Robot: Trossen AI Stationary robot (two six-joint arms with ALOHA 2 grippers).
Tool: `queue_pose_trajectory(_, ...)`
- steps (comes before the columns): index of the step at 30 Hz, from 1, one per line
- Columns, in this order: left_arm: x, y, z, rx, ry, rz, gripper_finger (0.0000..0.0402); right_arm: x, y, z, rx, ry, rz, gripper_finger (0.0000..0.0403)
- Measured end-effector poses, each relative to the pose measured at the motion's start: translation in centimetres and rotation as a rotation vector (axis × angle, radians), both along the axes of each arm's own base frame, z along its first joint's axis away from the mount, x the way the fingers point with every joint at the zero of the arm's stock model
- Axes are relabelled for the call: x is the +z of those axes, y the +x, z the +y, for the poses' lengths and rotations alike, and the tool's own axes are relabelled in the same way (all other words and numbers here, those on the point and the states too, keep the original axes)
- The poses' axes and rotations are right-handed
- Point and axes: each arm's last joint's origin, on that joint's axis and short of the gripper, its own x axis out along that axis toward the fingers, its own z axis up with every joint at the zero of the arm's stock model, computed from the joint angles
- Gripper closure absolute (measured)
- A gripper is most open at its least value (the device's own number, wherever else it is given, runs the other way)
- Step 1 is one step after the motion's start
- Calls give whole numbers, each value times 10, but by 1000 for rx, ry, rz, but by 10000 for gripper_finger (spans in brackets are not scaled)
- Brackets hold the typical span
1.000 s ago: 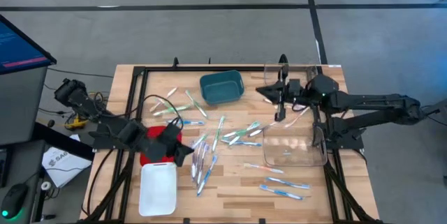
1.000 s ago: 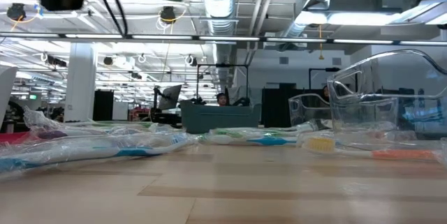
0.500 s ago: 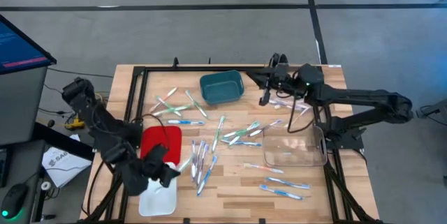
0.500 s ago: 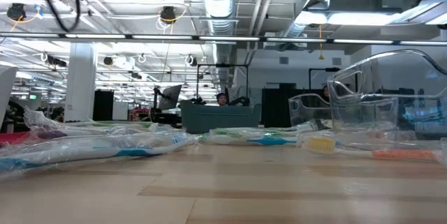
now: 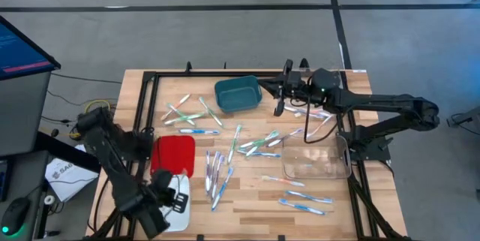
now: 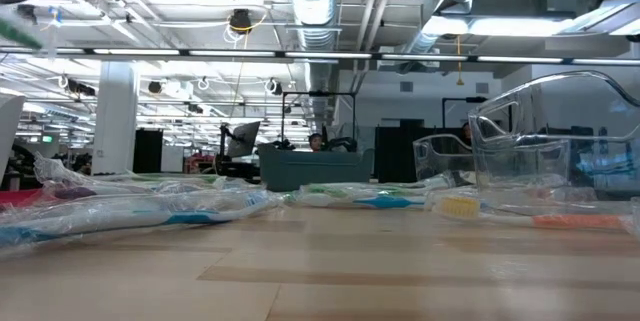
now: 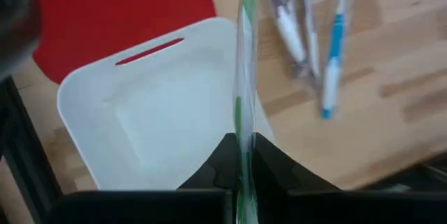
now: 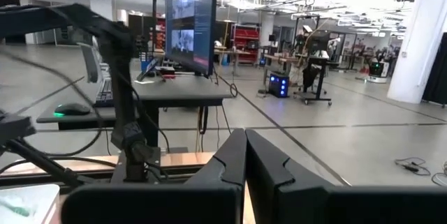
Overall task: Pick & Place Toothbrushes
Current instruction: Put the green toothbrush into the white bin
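Middle of the light wooden bench (image 5: 255, 196) is pretty cluttered: thin plastic toothbrushes (image 5: 259, 145) lie scattered between the red rectangular tray (image 5: 174, 153) and the clear plastic bin (image 5: 315, 160), so there's no clean lane straight across. The teal plastic tub (image 5: 238, 94) blocks the far edge, with the right tool (image 5: 279, 97) hovering just beside it. The white rectangular tray (image 5: 171, 203) is partly covered by the left tool (image 5: 177, 199). Near edge stays mostly bare wood.
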Motion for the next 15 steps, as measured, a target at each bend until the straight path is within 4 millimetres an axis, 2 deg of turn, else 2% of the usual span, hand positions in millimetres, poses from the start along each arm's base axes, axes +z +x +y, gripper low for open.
queue_pose_trajectory(6,-30,5,-21,2,65,83,391,0,0,1,4,0,1,403)
queue_pose_trajectory(15,-48,4,-29,-8,128,123,391,2,1,4,16,-5,-21,403)
